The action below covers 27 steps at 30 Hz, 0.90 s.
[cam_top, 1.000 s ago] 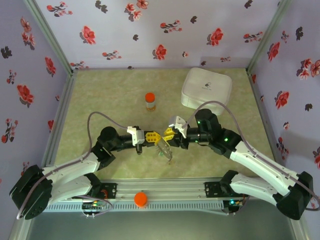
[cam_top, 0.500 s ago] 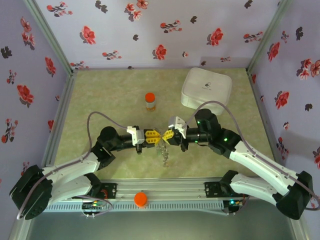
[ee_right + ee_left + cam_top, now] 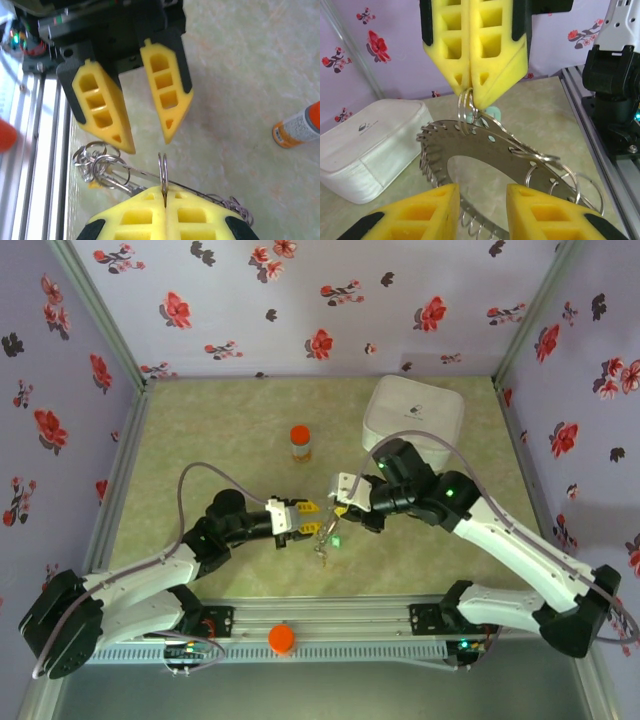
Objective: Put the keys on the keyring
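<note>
Status: right gripper (image 3: 470, 92) has its yellow foam fingers (image 3: 490, 45) pressed tight together on a pair of thin wire loops (image 3: 465, 107). These are threaded through the rim of the keyring (image 3: 487, 149), a flat silver-grey metal disc with a wide round hole and small punched holes round its edge. Keyring hangs tilted off that pinch, up off the green mottled table (image 3: 220, 430), over the middle of its near half, between the two grippers. Left gripper (image 3: 148, 144) is spread, one finger either side of the disc's lower edge in the left wrist view. It isn't gripping; can't tell if a pad touches metal. A bunch of further loops (image 3: 97, 160) hangs on the disc's side toward the near edge. A small teal plastic key head (image 3: 337, 539) dangles just beside the disc; other keys are too small to make out. Handling, my read: disc is stiff, thin and light, but it pivots freely on the loops, so any nudge will swing or twist it. Bare metal on foam is slippery, and the loops are thin and springy, easy to lose from a pinch. Best hold is across the flat band, pads on both faces, away from the loop fringe, so one arm fixes it while the other works a loop. White square box (image 3: 415, 415) sits in the far right corner and orange-capped bottle (image 3: 300, 443) toward the far edge, both well apart.
</note>
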Tool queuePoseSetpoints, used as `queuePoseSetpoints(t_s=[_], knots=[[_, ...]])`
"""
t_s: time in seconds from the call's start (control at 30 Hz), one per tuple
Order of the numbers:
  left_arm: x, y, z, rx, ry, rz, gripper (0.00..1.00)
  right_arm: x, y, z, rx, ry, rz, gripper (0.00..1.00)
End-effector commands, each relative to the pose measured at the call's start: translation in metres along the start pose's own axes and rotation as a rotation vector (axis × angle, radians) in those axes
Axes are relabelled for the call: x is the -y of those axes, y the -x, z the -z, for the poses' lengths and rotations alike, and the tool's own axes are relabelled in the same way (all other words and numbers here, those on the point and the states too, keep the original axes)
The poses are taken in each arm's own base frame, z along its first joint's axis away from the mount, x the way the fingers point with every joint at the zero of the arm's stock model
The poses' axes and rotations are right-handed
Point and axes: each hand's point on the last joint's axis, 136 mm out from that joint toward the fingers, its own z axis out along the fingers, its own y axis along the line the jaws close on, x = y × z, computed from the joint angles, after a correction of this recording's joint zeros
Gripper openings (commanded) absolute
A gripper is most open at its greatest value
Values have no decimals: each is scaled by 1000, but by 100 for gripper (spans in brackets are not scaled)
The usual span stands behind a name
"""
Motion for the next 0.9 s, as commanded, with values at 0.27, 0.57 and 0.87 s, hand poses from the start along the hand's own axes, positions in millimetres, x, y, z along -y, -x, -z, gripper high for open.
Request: queuePoseSetpoints(t_s=[0.27, 0.57, 0.87], knots=[[5, 13, -2, 48, -34, -6, 33, -6, 1, -17, -141, 39, 170, 0], [14, 8, -3, 18, -76, -18, 26, -10, 12, -24, -107, 55, 165, 0], [11, 10, -3, 21, -58, -26, 16, -17, 16, -27, -79, 69, 158, 0]])
